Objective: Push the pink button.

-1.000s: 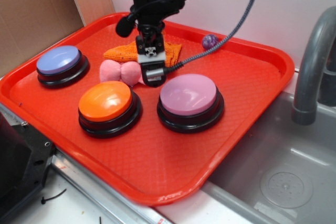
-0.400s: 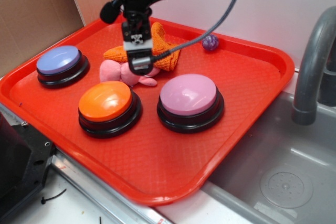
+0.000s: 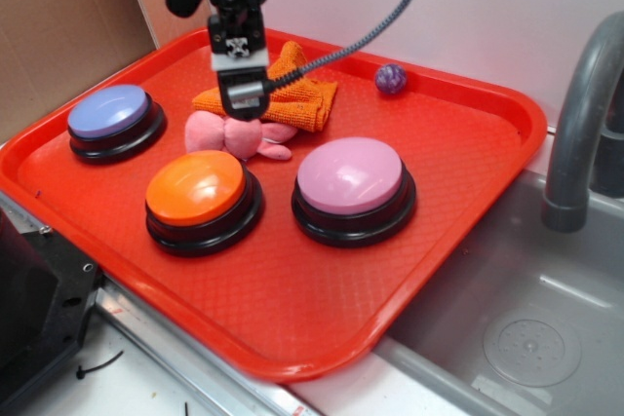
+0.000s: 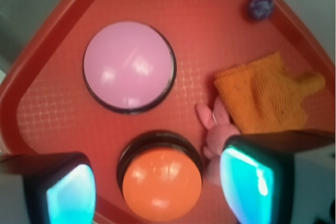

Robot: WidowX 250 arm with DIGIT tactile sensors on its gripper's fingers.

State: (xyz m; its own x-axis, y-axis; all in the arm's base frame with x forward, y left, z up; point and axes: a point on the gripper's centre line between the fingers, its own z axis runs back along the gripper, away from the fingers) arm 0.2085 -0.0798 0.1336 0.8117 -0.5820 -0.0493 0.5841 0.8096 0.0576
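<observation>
The end effector (image 3: 243, 104) has risen and drifted toward the tray's far-left corner over the last second, away from the gap between the buttons where it hung low. It now hovers high over about the orange button, well apart from the pink button (image 3: 351, 177). Judging by this, the approach to the button has yet to begin; the arm would need to come back toward the right and descend.

In the wrist view its two fingers (image 4: 252, 179) stand wide apart with nothing between them, so it is open and empty.

The pink button sits near the middle of the red tray (image 3: 478, 158), just right of the orange button (image 3: 198, 187). Its top is a smooth, glossy pale pink dome showing highlights, set on a black round base. The orange button and the blue button (image 3: 109, 111), by the left edge, share that shape. The tray is hard plastic with a fine grid texture and a raised rim. The cloth looks knitted and rumpled; the toy looks soft. A small purple ball (image 3: 390, 77) lies near the far edge.
</observation>
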